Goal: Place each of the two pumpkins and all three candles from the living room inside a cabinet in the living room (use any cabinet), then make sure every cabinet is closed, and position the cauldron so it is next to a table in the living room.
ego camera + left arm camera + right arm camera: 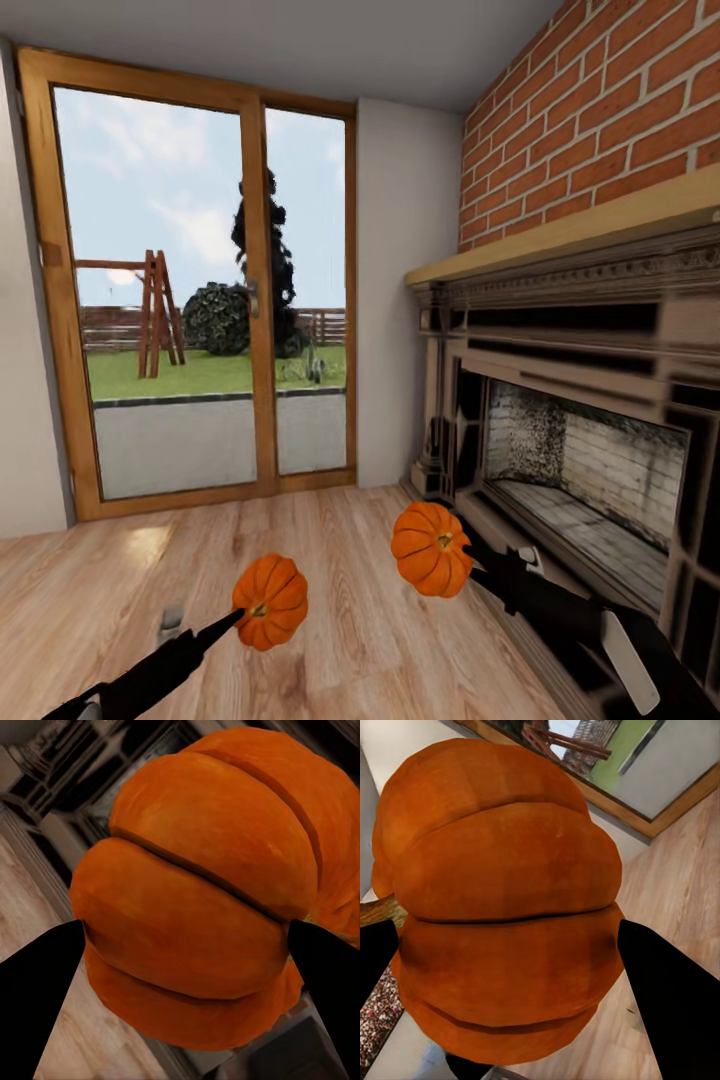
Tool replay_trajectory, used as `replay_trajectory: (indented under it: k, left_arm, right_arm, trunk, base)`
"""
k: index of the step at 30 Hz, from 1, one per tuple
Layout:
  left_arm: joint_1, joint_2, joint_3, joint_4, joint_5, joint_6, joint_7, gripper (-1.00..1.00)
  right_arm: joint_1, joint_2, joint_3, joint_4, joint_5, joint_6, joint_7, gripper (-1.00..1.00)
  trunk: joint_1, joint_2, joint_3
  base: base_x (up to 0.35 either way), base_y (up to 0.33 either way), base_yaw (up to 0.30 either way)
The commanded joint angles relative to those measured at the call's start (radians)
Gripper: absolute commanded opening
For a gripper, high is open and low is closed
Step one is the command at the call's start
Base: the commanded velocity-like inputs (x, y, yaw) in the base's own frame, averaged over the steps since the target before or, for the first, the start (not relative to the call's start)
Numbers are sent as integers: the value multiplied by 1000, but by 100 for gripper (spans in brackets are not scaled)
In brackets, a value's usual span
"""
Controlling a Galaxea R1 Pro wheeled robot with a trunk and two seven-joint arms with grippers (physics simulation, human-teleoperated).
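Two orange ribbed pumpkins hang in the air above the wood floor. One pumpkin (270,601) sits at the tip of my left gripper (240,615), which is shut on it; up close this pumpkin (202,892) bulges between the two black fingers (37,997). The other pumpkin (431,548) is held further right, near the fireplace, with my right gripper (468,560) shut on it; this pumpkin (502,907) is pinched between dark fingers (667,997). Candles, cabinet, table and cauldron are out of view.
An ornate stone fireplace (580,420) with a wooden mantel and a red brick chimney (600,120) runs along the right. A wood-framed glass door (200,290) to the garden stands ahead. Light plank floor (350,560) stretches open to the left.
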Motion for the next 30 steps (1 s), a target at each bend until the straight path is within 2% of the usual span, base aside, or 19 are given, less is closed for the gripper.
replay_trajectory:
  k: [1,5,10,24,30]
  left_arm:
    - [12,2,-4,-1,11,-5,-9,-100]
    - [61,4,-4,-13,11,-43,-53,-100]
    - [91,4,-4,-26,11,-76,-75,-100]
    - [98,4,-3,-29,10,-89,-89,-100]
    - [99,4,-2,-23,10,-89,-127,-100]
  right_arm:
    - [-1,-1,0,0,0,4,2,-100]
    - [-1,1,3,1,1,4,2,-100]
    - [-1,5,8,1,1,4,2,-100]
    - [-1,10,8,3,2,4,4,-100]
    - [-1,2,-2,64,-3,2,9,-100]
  trunk:
    - [-4,7,2]
    - [-20,35,14]
    - [-39,70,30]
    - [-92,168,74]
    - [-115,210,93]
  base:
    - [0,0,0]
    - [0,0,0]
    - [0,0,0]
    - [0,0,0]
    - [0,0,0]
